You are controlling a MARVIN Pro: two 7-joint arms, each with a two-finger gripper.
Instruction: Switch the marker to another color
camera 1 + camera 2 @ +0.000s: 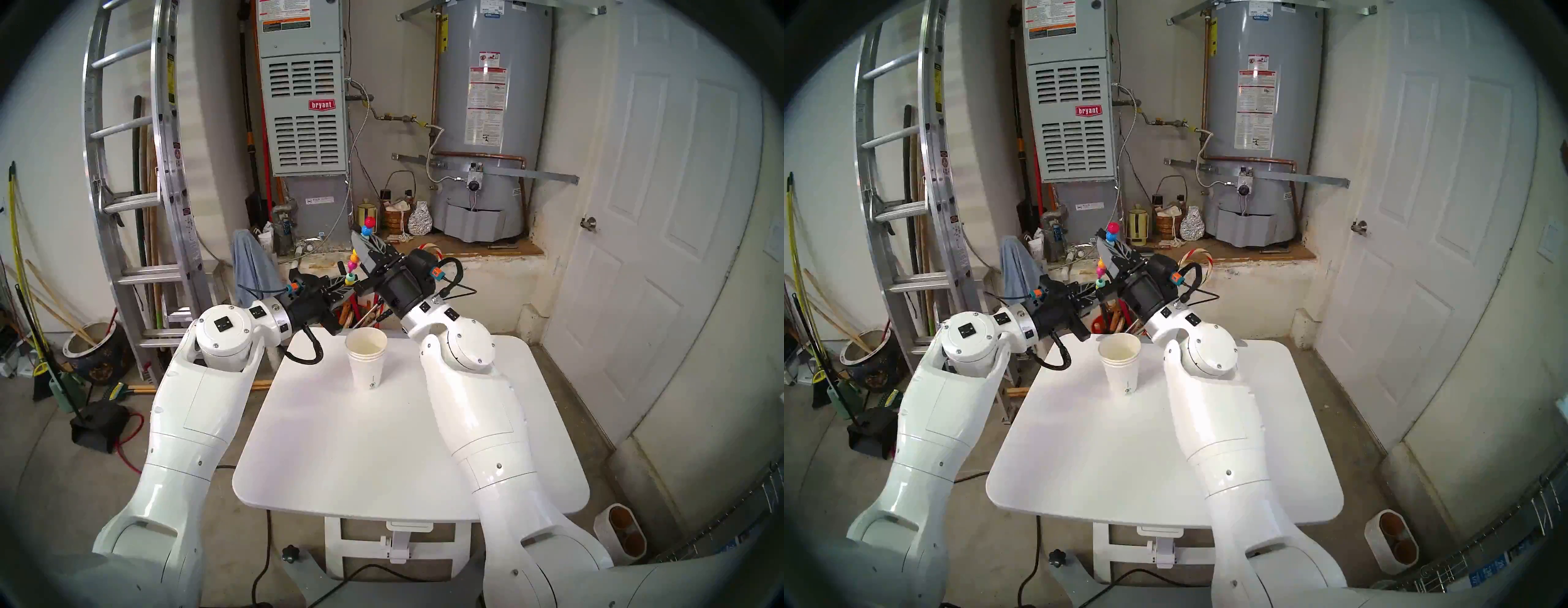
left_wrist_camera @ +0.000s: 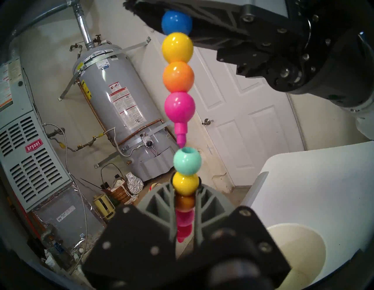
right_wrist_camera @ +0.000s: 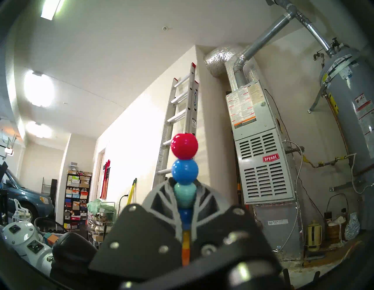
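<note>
My left gripper (image 2: 185, 204) clamped tight on lower piece of marker (image 2: 185, 182): teal bead on top w/ open socket, yellow, orange, pink below, betw grey fingers (image 2: 159, 202). My right gripper (image 3: 185, 200) also clamped, on upper piece (image 2: 178, 66), centre-top of frame; its pink tip sits just above teal socket, not seated. Both held above far edge of table (image 1: 382, 446), behind paper cups (image 1: 367, 356).

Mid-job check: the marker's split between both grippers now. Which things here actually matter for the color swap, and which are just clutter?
In play:
- upper marker piece, pink tip bared
- lower marker piece, teal socket on top
- right gripper, shut on the upper piece
- left gripper, shut on the lower piece

Lying about:
- paper cups on white table
- ladder
- water heater
</note>
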